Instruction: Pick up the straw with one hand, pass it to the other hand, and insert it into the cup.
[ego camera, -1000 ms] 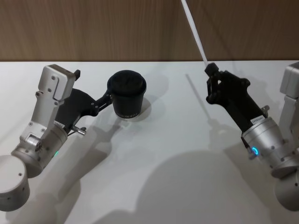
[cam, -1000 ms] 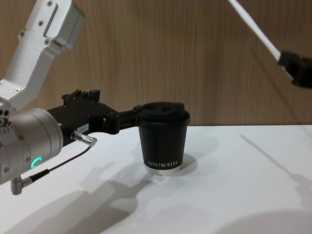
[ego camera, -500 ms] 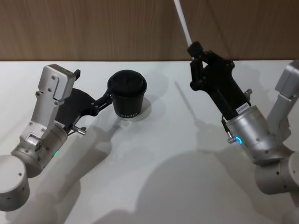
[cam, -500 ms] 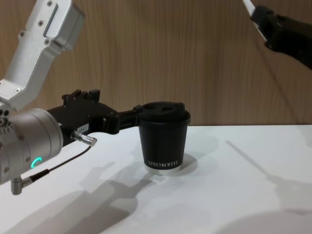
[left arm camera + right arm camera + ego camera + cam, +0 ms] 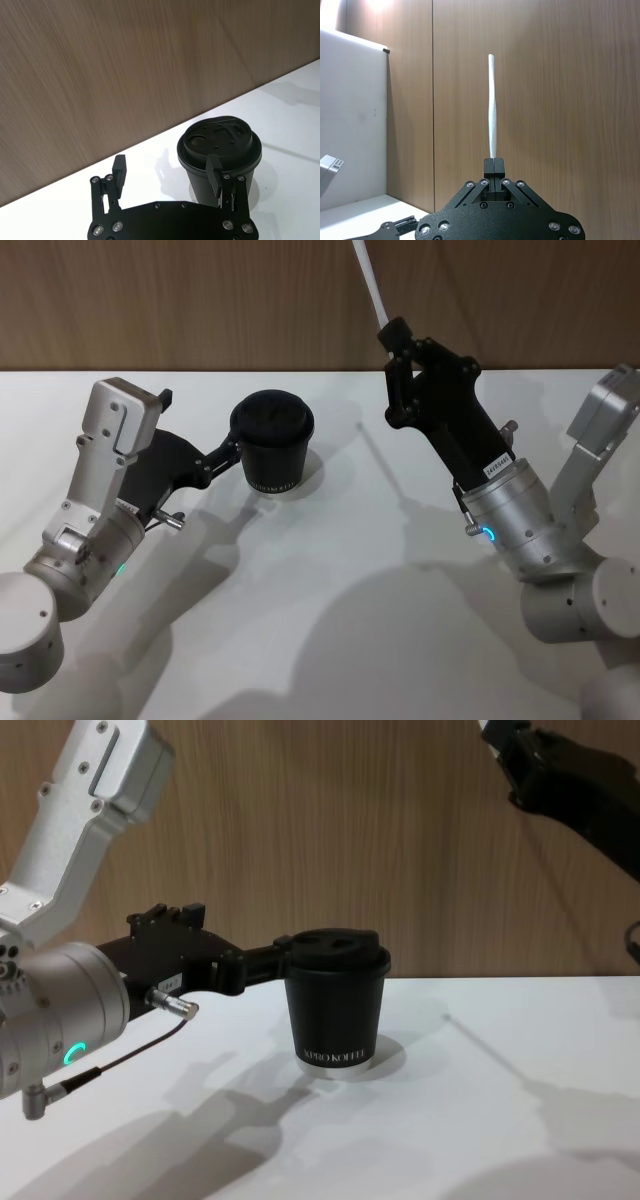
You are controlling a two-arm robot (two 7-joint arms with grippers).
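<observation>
The right fingers (image 5: 393,337), high and right of the cup (image 5: 272,445), pinch the straw (image 5: 369,282), which points up, away from the cup. The left fingers (image 5: 119,169) sit wide apart beside the cup.

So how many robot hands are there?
2. The left gripper is down low, open, with one finger by the cup. The right gripper is up high, shut on the straw.

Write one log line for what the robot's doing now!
right gripper: jaws shut on straw, raised, right of cup | left gripper: jaws open, one beside cup | straw: not yet in cup
</observation>
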